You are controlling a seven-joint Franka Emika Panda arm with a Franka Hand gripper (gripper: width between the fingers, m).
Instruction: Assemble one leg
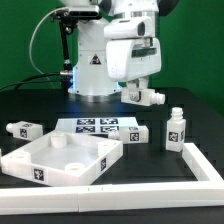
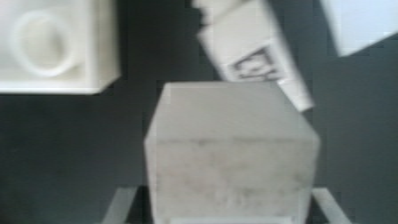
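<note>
A: One leg (image 1: 152, 97) clamped in our gripper (image 1: 137, 94), up off the worktop (image 1: 200, 125), held sideways.
B: Good. We hold it high to clear the panel (image 1: 60, 160), likely bound for a corner hole.

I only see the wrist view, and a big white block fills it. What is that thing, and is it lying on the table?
Observer: It is a leg, gripped by the end effector and held sideways in the air above the table.
Operator: Are there more pieces like it?
Observer: Yes. An upright leg stands at the exterior view's right, near the L-shaped bar.
Operator: And on the other side?
Observer: A third leg lies at the exterior view's left, near the square panel.
</note>
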